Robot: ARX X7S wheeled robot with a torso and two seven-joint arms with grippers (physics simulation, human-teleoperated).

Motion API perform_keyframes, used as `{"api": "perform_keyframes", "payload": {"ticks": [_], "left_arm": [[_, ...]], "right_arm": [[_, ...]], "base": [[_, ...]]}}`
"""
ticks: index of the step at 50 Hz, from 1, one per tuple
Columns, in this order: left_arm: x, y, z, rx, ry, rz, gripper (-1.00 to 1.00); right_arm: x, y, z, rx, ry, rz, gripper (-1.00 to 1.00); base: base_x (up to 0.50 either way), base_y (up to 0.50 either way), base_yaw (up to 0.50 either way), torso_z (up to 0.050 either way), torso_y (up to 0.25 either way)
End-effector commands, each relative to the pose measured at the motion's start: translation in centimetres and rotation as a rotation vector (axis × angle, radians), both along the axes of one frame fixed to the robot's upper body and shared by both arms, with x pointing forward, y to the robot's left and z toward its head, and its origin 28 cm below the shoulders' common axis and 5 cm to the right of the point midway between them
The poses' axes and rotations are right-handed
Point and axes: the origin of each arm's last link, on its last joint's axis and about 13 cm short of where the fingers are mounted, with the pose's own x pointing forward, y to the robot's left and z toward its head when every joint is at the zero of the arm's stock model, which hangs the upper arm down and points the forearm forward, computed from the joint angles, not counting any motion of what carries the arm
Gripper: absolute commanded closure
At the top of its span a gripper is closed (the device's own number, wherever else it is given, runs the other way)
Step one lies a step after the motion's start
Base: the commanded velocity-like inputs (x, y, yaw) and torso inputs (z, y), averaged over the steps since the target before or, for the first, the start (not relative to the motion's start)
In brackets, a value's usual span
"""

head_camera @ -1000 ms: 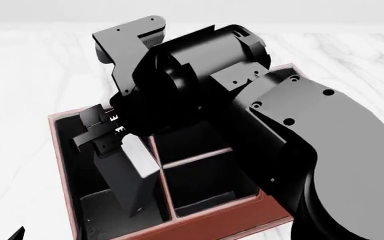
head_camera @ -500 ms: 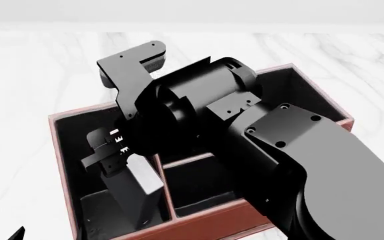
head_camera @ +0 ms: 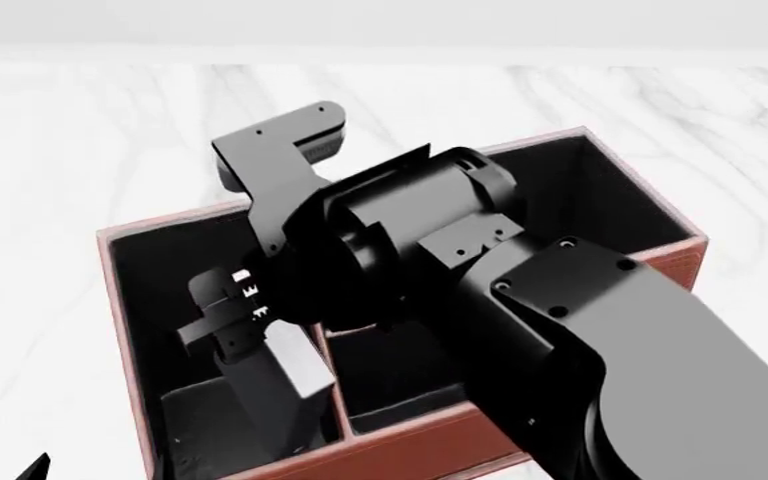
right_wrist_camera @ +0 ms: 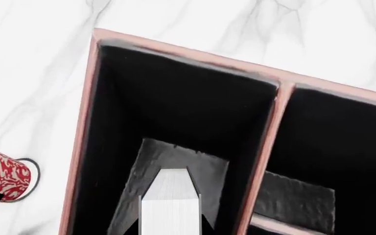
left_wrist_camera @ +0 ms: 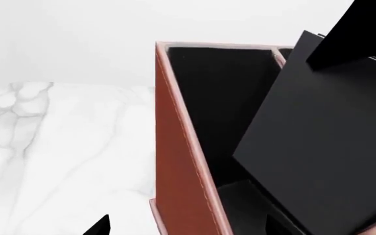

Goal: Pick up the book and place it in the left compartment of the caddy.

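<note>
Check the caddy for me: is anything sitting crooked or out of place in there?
Only the small black hardcover book: it stands tilted in the reddish-brown leather-look caddy's long left compartment, not flat, with the right gripper at its top end. Nothing looks spilled or damaged.

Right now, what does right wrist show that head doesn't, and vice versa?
Only the right wrist view: a red patterned mug on the marble beside the caddy, and the book's white page edges seen end-on.
Only the head view: the right arm, the right gripper on the book, and the caddy's taller end cell.
Both: the book in the left compartment of the caddy, and the marble table.
</note>
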Motion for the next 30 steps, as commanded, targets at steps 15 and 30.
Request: {"api": "perform_keyframes", "payload": {"ticks": [15,30], "left_arm": [[0.12,-0.09,0.16,-0.006,-0.012,-0.006,-1.0],[0.13,-0.08,0.15,-0.007,-0.013,-0.007,-1.0]], "right_arm": [[0.12,0.77,-0.31,0.055,-0.006,0.044,-1.0],[0.29,0.71,-0.44,0.064,-0.021,0.039,-1.0]], "base": [[0.0,0.0,0.0,0.0,0.001],[0.0,0.0,0.0,0.0,0.0]]}}
